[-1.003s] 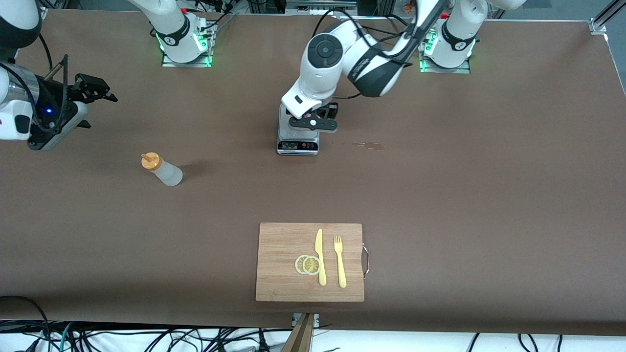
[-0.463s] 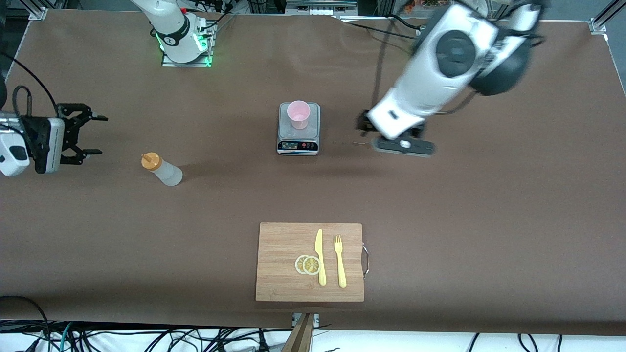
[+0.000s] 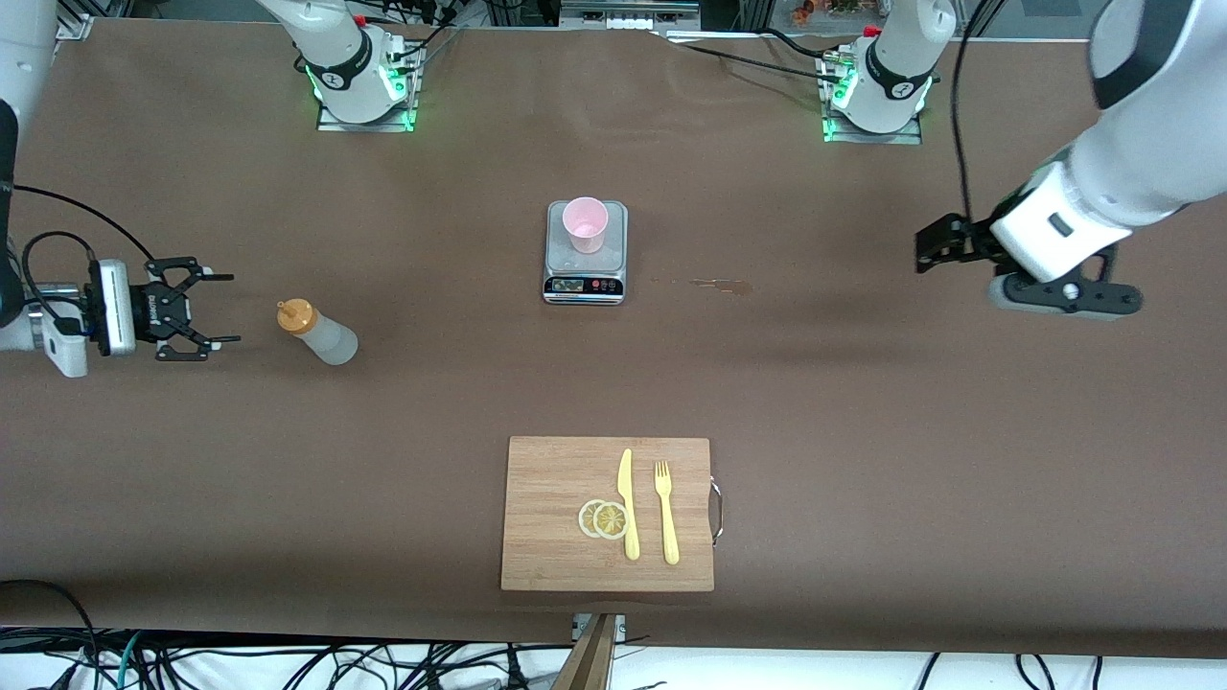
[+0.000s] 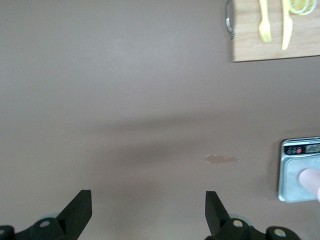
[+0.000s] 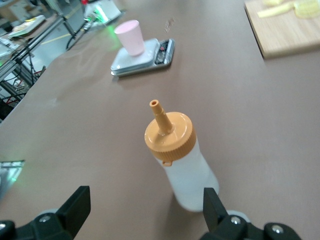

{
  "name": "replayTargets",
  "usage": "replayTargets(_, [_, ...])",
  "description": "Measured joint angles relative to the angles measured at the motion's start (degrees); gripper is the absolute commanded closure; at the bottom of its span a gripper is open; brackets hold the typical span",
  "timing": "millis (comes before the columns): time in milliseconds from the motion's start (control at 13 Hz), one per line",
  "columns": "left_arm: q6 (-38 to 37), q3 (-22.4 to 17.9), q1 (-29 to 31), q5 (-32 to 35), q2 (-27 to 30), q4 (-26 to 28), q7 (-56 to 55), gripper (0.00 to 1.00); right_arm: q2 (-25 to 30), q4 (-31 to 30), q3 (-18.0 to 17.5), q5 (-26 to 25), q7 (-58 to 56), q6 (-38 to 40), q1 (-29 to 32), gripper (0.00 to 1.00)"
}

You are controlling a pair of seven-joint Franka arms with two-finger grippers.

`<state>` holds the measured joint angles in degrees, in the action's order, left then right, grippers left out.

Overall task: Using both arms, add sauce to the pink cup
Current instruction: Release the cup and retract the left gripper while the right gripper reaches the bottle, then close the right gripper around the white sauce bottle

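Note:
The sauce bottle (image 3: 318, 332), whitish with an orange cap, stands on the table toward the right arm's end; it also shows in the right wrist view (image 5: 182, 160). My right gripper (image 3: 228, 308) is open and empty, low beside the bottle and pointing at it, with a gap between; in its wrist view the gripper (image 5: 145, 207) has the bottle just ahead of its fingers. The pink cup (image 3: 585, 223) stands on a silver scale (image 3: 586, 268) and shows in both wrist views (image 5: 131, 37) (image 4: 312, 181). My left gripper (image 3: 925, 249) is open and empty over bare table toward the left arm's end (image 4: 147, 212).
A wooden cutting board (image 3: 551, 479) lies nearer the front camera, with a yellow knife (image 3: 628, 503), a yellow fork (image 3: 665, 513) and two lemon slices (image 3: 604, 518) on it. A small stain (image 3: 724, 284) marks the table beside the scale.
My left arm swung from over the scale to its own end of the table, leaving the cup standing on the scale. My right gripper came lower and closer to the bottle.

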<state>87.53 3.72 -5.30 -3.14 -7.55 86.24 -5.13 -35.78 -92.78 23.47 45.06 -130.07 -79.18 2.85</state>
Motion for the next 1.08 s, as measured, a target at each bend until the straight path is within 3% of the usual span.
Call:
replayTargets(309, [-1.9, 0.0, 5.4, 1.9, 2.0, -0.1, 4.7, 0.00, -4.3, 0.0, 0.8, 7.8, -10.6, 3.7, 0.4, 0.00])
replayTargets(463, [-2.3, -0.1, 7.8, 2.7, 2.3, -0.2, 7.1, 0.00, -6.6, 0.0, 0.8, 9.3, -14.9, 4.2, 0.6, 0.00])
replayTargets(1081, [-3.2, 0.8, 7.9, 2.7, 1.6, -0.1, 7.7, 0.00, -11.4, 0.1, 0.4, 17.3, -22.0, 4.5, -0.8, 0.00])
